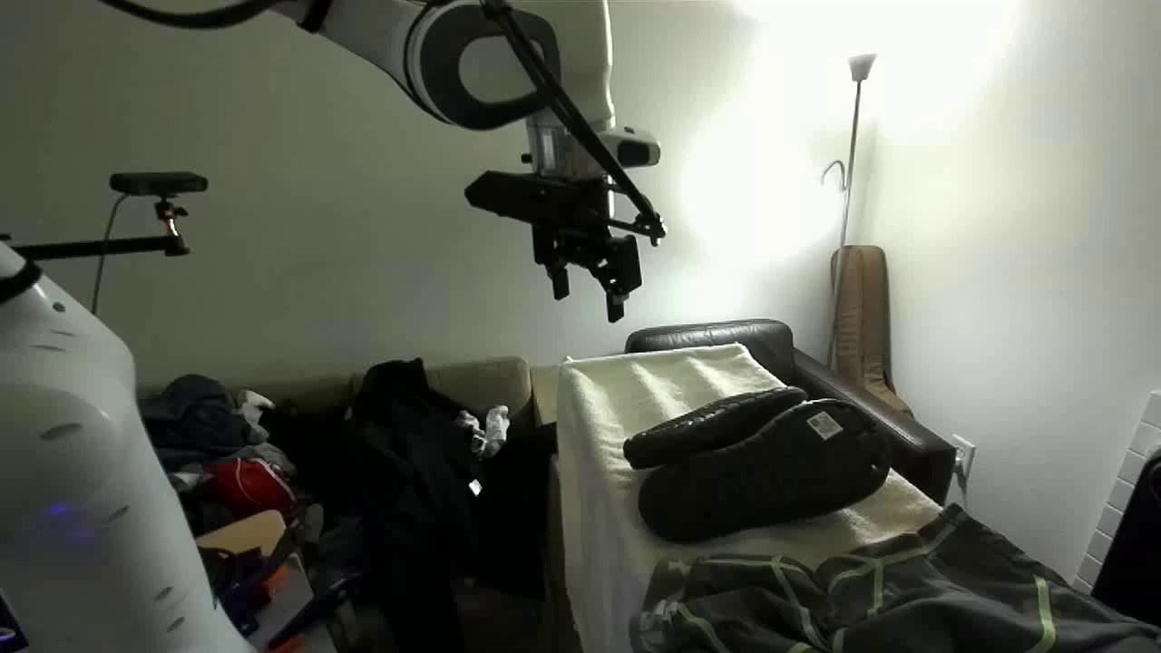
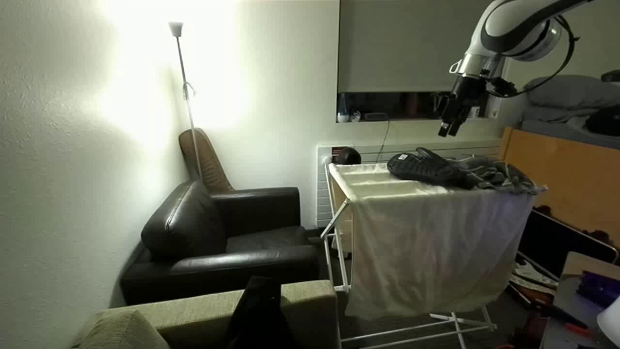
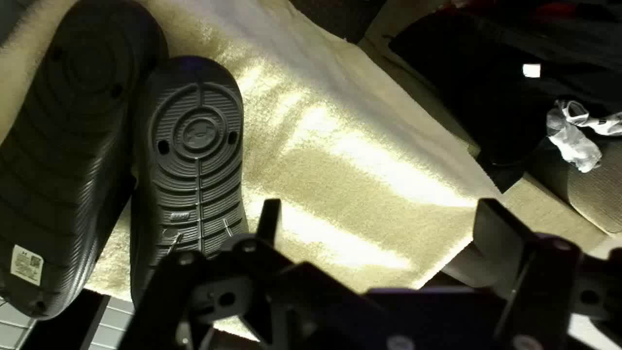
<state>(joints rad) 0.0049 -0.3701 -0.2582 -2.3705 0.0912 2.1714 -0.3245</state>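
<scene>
While hanging high at the upper middle of an exterior view, has the gripper (image 1: 589, 307) spread wide. At lower right, shows two black shoes (image 1: 766, 476) upside down on a pale towel (image 1: 635, 390), near dark clothes (image 1: 785, 594) with green lines.

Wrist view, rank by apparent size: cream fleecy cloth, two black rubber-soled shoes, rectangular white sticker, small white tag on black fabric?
1. Cream fleecy cloth
2. Stickered black shoe and other black shoe: unsure, picture edge crops the former, gripper partly hides the latter
3. Rectangular white sticker
4. Small white tag
</scene>
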